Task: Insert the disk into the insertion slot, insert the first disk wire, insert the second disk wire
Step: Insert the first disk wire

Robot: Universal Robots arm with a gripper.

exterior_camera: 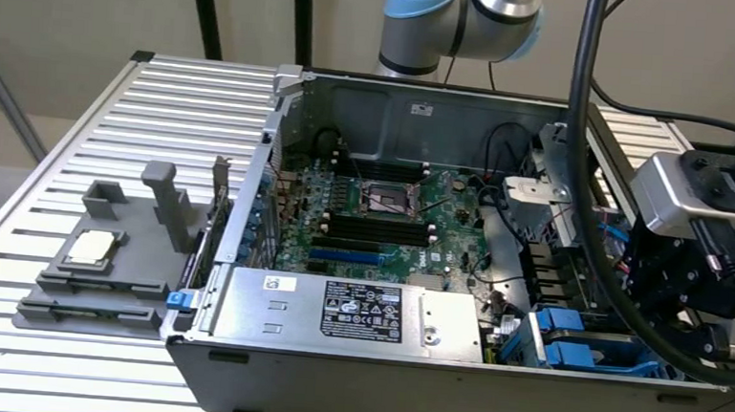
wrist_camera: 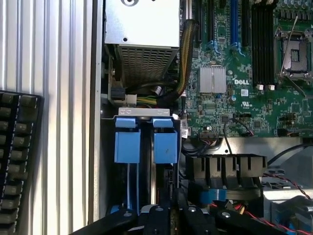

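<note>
The insertion slot (wrist_camera: 146, 147), a blue-grey drive cage, sits at the corner of the open computer case (exterior_camera: 370, 379) and shows again at the exterior view's lower right (exterior_camera: 576, 345). Two bright blue carrier ends (wrist_camera: 127, 142) (wrist_camera: 165, 143) stand side by side in it. The disk's metal body is hidden, so I cannot tell which carrier holds it. Thin blue plastic rails run along the left carrier. My gripper (wrist_camera: 173, 208) hovers just above the cage, its black fingers (wrist_camera: 159, 215) shut on something thin. In the exterior view the gripper (exterior_camera: 687, 307) hangs over the case's right side.
A silver power-supply box (exterior_camera: 349, 310) (wrist_camera: 142, 29) lies beside the cage, with a braided cable bundle (wrist_camera: 188, 54). The green motherboard (exterior_camera: 393, 217) fills the case's middle. A black fan shroud (wrist_camera: 225, 169) and red-black wires (wrist_camera: 288, 193) sit near the gripper. A keyboard (wrist_camera: 17, 161) and a grey fixture (exterior_camera: 96, 266) rest on the slatted table.
</note>
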